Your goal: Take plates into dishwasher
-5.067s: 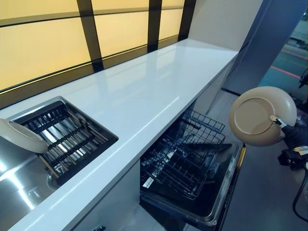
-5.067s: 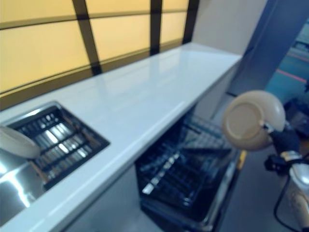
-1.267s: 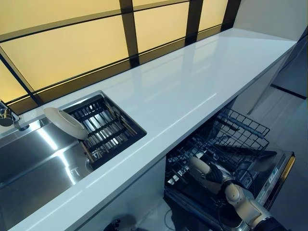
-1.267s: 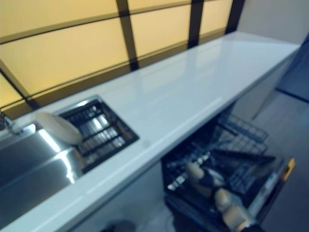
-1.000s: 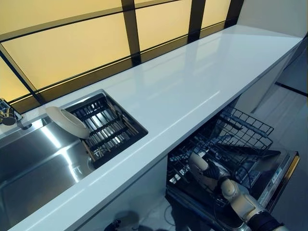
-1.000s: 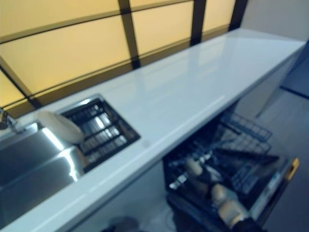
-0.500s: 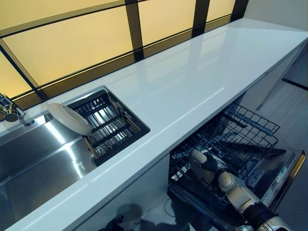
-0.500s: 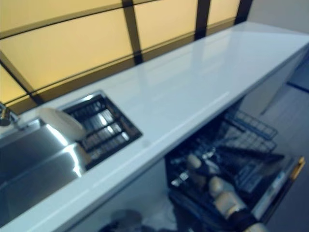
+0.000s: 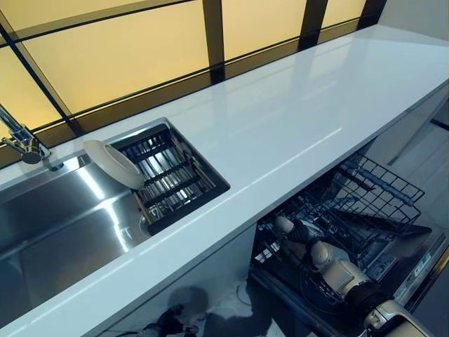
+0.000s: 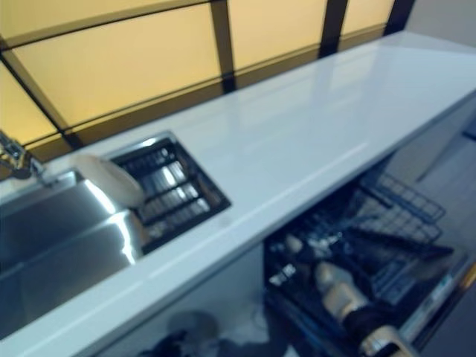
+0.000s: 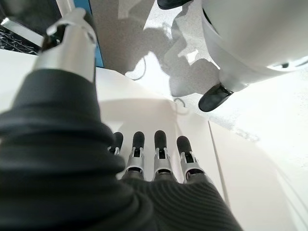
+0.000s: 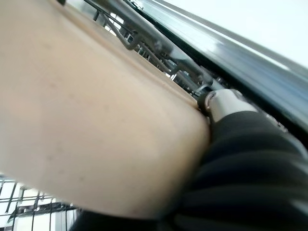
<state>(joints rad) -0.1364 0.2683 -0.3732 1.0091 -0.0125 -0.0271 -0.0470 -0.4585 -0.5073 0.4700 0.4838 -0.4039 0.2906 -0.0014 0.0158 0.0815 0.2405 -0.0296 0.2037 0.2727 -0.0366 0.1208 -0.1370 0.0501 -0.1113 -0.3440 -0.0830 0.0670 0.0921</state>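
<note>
A beige plate (image 9: pixel 283 225) stands on edge in the lower rack (image 9: pixel 382 200) of the open dishwasher, under the counter's front edge. My right hand (image 9: pixel 307 234) is down in the rack and shut on it. In the right wrist view the beige plate (image 12: pixel 96 120) fills most of the picture, and the thumb (image 12: pixel 226 102) presses on its rim. A second, white plate (image 9: pixel 112 163) leans in the dark drying rack (image 9: pixel 175 182) set in the sink. My left hand (image 11: pixel 154 159) hangs beside a white cabinet front with straight fingers, holding nothing.
A long white counter (image 9: pixel 280 119) runs above the dishwasher. The steel sink (image 9: pixel 56 232) and its faucet (image 9: pixel 21 137) lie at the left. The dishwasher door (image 9: pixel 421 260) lies folded down at the lower right. Yellow window panels stand behind the counter.
Five seconds ago my right hand held the beige plate up in the air right of the dishwasher; now both are down in the rack. The camera has swung left since.
</note>
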